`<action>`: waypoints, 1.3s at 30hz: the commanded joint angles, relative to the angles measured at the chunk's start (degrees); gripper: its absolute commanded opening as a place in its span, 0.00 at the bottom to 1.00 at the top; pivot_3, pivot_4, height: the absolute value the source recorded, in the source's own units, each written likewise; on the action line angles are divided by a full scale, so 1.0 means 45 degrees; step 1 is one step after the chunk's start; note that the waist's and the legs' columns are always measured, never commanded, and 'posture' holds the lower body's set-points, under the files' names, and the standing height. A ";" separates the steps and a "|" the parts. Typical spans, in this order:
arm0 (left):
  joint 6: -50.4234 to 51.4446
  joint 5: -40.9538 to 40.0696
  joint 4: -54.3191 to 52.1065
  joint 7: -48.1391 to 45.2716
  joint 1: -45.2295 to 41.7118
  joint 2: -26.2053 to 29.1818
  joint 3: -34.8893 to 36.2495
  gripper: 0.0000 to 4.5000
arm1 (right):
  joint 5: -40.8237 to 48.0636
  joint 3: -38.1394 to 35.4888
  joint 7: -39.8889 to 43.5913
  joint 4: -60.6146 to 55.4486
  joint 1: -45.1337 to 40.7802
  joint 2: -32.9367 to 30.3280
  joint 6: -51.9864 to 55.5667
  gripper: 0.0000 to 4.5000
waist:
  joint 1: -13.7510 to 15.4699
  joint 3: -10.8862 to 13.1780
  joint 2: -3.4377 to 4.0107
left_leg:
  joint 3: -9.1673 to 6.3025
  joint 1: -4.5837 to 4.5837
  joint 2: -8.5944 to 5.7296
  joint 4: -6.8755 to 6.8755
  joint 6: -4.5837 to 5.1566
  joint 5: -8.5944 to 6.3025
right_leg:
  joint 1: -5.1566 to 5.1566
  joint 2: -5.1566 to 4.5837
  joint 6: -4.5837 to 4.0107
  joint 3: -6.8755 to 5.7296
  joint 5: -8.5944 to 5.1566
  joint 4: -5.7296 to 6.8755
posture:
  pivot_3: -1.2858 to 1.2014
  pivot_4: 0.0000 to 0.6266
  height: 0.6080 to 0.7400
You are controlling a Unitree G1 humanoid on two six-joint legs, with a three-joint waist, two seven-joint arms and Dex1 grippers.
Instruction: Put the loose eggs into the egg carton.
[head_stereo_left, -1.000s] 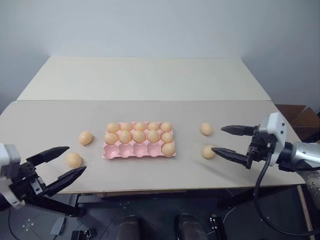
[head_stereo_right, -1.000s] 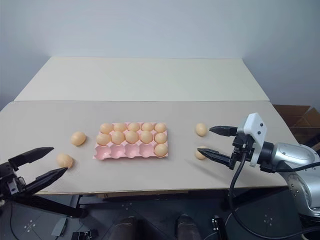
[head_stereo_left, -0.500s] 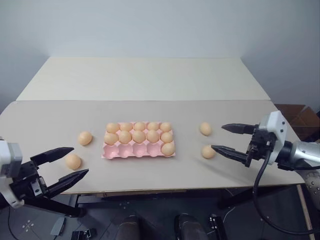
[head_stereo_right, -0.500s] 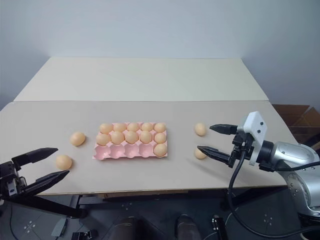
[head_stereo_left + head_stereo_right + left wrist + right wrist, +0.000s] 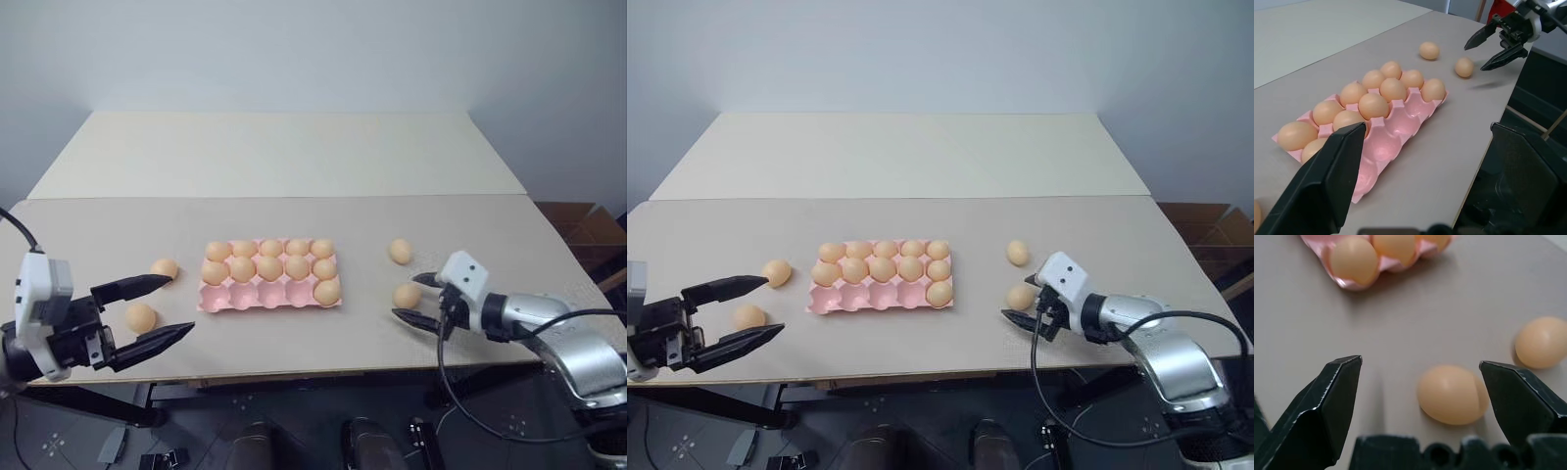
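Right claw point(image 5: 416, 299) gaped around an egg point(image 5: 408, 295) near the tabletop's front edge; I feared a finger nudging it off.

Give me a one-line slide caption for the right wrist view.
Open right tool brackets a loose egg on the table, second egg beyond, egg carton corner ahead.

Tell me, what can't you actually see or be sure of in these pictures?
- Whether the right gripper touches the near egg: from the head views the fingers overlap the egg.
- One loose egg in the left wrist view is cut off by the picture edge.
- Part of the egg carton in the left wrist view is hidden behind that gripper's own finger.
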 commanded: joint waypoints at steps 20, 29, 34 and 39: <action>-0.0079 -0.0014 -0.0027 -0.0166 0.0129 0.0150 0.0520 1.00 | 0.0034 0.1921 -0.1493 -0.2749 -0.3227 0.2894 0.2839 0.57 | -0.0217 0.0001 0.0001 | -0.0013 0.0003 0.0015 -0.0002 0.0003 -0.0003 | -0.0007 0.0019 0.0017 -0.0005 0.0009 0.0022 | 0.52 0.24 1.00; -0.0128 0.0093 -0.0069 -0.0093 0.0196 0.0012 0.0585 1.00 | -0.1561 0.5013 -0.2822 -0.0815 -0.5255 0.5623 0.3482 0.57 | -0.0119 0.0003 0.0005 | -0.0023 -0.0016 0.0001 -0.0002 0.0000 -0.0001 | -0.0016 -0.0004 -0.0001 -0.0030 0.0010 0.0026 | 0.52 0.24 1.00; -0.0109 0.0034 -0.0209 -0.0086 0.0406 -0.0069 0.0861 1.00 | -0.1779 0.5133 -0.2745 -0.0403 -0.5448 0.5906 0.3545 0.84 | -0.0157 0.0003 0.0004 | -0.0015 -0.0030 -0.0004 -0.0002 -0.0001 -0.0001 | -0.0021 -0.0011 0.0006 -0.0026 0.0017 0.0007 | 0.52 0.24 1.00; -0.0148 0.0066 -0.0135 -0.0085 0.0436 -0.0029 0.0878 1.00 | -0.1528 0.4449 -0.2706 -0.0972 -0.5484 0.5749 0.3556 0.99 | -0.0169 0.0003 0.0006 | -0.0027 -0.0025 0.0011 -0.0003 -0.0001 -0.0001 | -0.0032 0.0009 0.0023 -0.0040 0.0028 0.0037 | 0.52 0.24 1.00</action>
